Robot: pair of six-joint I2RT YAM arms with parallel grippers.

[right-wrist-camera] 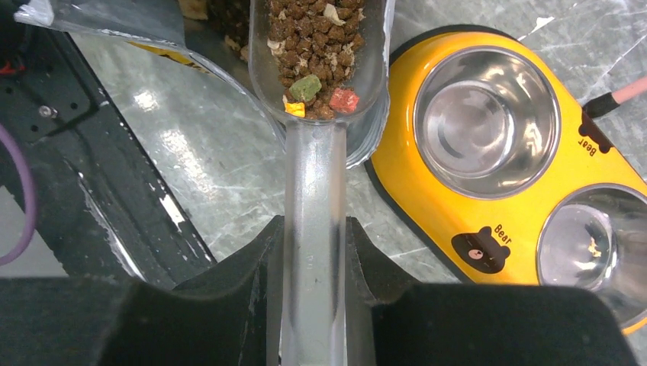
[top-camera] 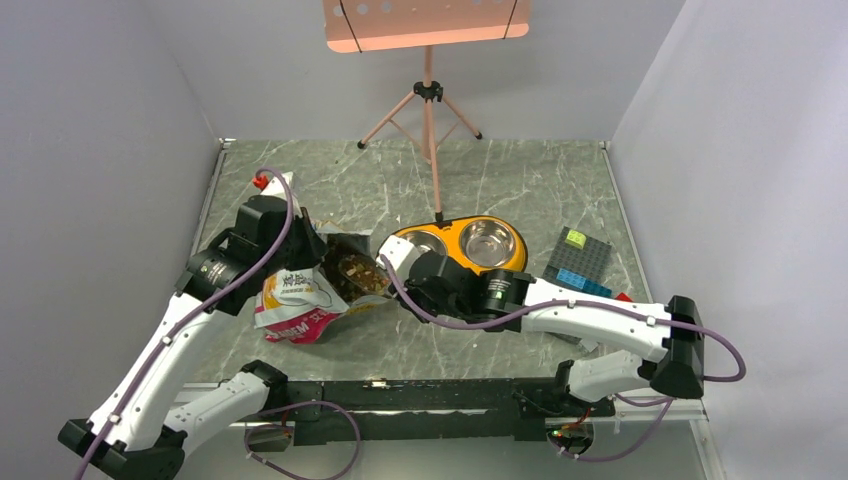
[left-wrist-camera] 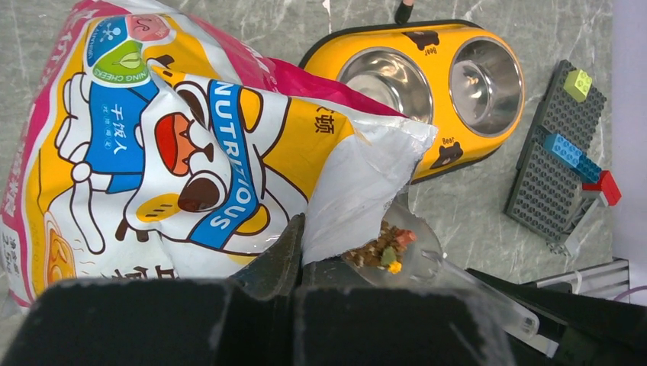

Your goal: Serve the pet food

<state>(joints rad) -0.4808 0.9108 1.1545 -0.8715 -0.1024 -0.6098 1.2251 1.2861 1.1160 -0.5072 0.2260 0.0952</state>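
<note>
Here, loose pet food point(right-wrist-camera: 313, 38), easily spilled.
Right hand point(right-wrist-camera: 314, 252) grips stiff scoop point(right-wrist-camera: 314, 168) handle; left hand point(left-wrist-camera: 296, 259) pinches soft bag point(left-wrist-camera: 191, 152).

Lab test cell, plain grey walls point(top-camera: 100, 120), marble-patterned table point(top-camera: 520, 180), panel point(top-camera: 425, 22) on tripod point(top-camera: 428, 112)
</note>
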